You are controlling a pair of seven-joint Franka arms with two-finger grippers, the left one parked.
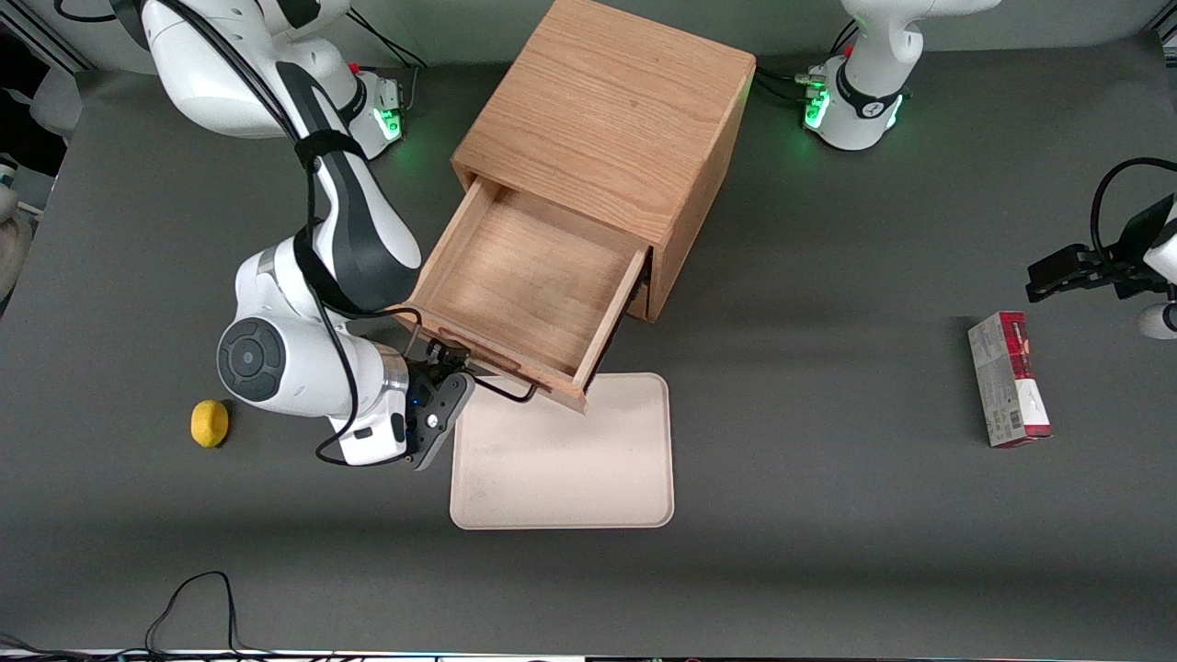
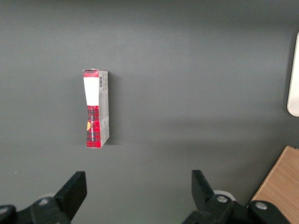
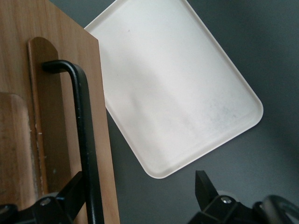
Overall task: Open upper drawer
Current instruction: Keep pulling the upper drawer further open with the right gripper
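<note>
The upper drawer (image 1: pixel 533 276) is a light oak box standing pulled far out of the oak cabinet (image 1: pixel 607 119), with its inside bare. Its thin black bar handle (image 1: pixel 501 388) runs along the front panel, on the side nearest the front camera. My right gripper (image 1: pixel 448 365) is at the end of the handle toward the working arm's end of the table. In the right wrist view the gripper (image 3: pixel 138 186) is open wide. The handle (image 3: pixel 84 130) passes right by one finger (image 3: pixel 70 191), and the other finger (image 3: pixel 203 182) stands well apart over the grey table.
A cream tray (image 1: pixel 563 455) lies on the table just in front of the open drawer and also shows in the right wrist view (image 3: pixel 177 93). A yellow lemon (image 1: pixel 210 423) lies beside the working arm. A red box (image 1: pixel 1007 377) lies toward the parked arm's end.
</note>
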